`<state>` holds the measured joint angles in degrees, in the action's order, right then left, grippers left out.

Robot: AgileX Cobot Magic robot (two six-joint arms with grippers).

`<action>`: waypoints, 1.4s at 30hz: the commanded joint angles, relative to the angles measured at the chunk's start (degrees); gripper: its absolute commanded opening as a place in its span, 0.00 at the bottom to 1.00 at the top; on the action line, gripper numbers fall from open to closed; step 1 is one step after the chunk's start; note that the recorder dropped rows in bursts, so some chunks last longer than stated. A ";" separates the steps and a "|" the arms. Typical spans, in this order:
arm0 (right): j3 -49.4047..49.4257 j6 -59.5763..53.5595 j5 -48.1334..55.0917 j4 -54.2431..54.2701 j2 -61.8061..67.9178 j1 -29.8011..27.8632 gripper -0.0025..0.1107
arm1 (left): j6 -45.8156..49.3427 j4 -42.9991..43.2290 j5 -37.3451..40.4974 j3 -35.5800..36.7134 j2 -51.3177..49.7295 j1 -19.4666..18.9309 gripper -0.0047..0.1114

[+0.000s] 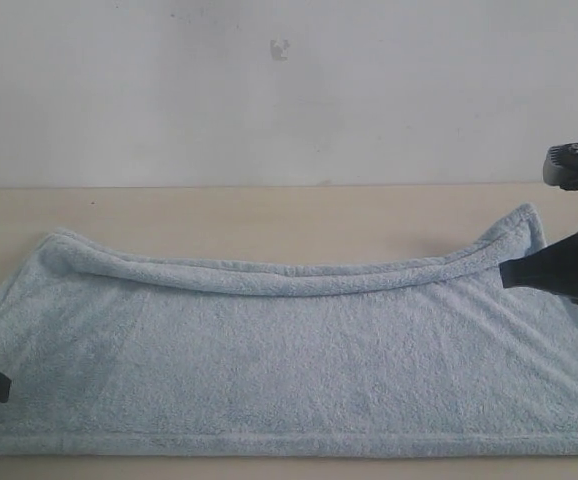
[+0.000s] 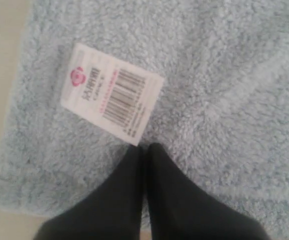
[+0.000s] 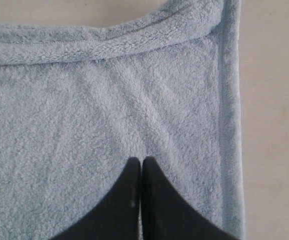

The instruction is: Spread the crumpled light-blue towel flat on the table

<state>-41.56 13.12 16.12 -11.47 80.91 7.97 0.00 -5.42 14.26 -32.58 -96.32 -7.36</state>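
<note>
The towel (image 1: 289, 370) lies under the left gripper (image 2: 144, 148) at its eight o'clock and the right gripper (image 3: 141, 161) at three, both with jaws pinched together (far hem rolled).

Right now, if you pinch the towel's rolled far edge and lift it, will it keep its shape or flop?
Probably flop: the towel already sags into a soft rolled far edge. Its fluffy pile should grip rather than slip. Pushed, it would likely bunch on the smooth table, not slide whole.

one towel (image 1: 289, 370), one table (image 1: 269, 215), one tag (image 2: 112, 100), two hands: left hand (image 2: 144, 146), right hand (image 3: 141, 160)
</note>
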 commanded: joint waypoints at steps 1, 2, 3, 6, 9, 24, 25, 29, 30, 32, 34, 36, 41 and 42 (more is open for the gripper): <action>0.23 -0.27 0.80 0.08 -0.43 0.01 0.02 | -24.22 23.59 2.43 2.19 -0.03 -0.01 0.07; 0.23 -0.27 0.80 0.08 -0.43 0.01 0.02 | -30.33 28.60 2.54 2.19 0.74 -0.01 0.07; 0.23 -0.27 0.80 0.08 -0.43 0.01 0.02 | -32.79 30.36 2.54 2.19 1.42 -0.01 0.07; 0.23 -0.27 -0.51 0.19 -0.43 0.01 0.02 | -33.83 29.85 0.73 2.19 4.47 -0.01 0.07; -0.37 -0.27 -2.07 0.44 -0.23 0.01 0.02 | -33.83 28.43 -1.29 2.19 8.72 0.12 0.07; -29.41 -49.87 16.01 34.20 23.93 0.01 0.47 | -33.62 26.87 -8.66 1.23 19.30 0.12 0.17; -32.20 -52.67 18.03 36.65 26.07 0.01 0.47 | -33.62 26.87 -8.66 1.23 19.30 0.12 0.20; -42.02 -57.22 23.35 39.71 33.95 0.76 0.47 | -34.03 26.87 -8.77 1.23 19.17 0.12 0.27; -44.36 -58.02 24.17 39.44 35.86 1.21 0.47 | -34.03 26.87 -8.86 1.23 19.17 0.12 0.29; -48.34 -61.26 25.63 39.44 38.98 2.34 0.47 | -34.03 26.87 -9.12 1.23 19.17 0.12 0.30; -51.60 -62.31 27.01 39.08 42.07 3.49 0.47 | -34.03 26.87 -9.34 1.23 18.97 0.12 0.31; -54.07 -62.30 28.83 39.03 44.57 4.31 0.47 | -34.03 26.87 -9.63 1.23 18.97 0.12 0.31; -58.24 -63.38 32.08 37.71 49.57 5.86 0.47 | -34.03 26.73 -10.39 1.23 18.97 0.12 0.31; -58.81 -63.38 31.93 37.45 50.03 5.88 0.47 | -34.03 26.22 -10.39 1.23 18.97 0.12 0.31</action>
<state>-98.46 -49.43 47.23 27.01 129.50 13.52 -33.47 21.85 4.86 -31.03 -77.36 -7.36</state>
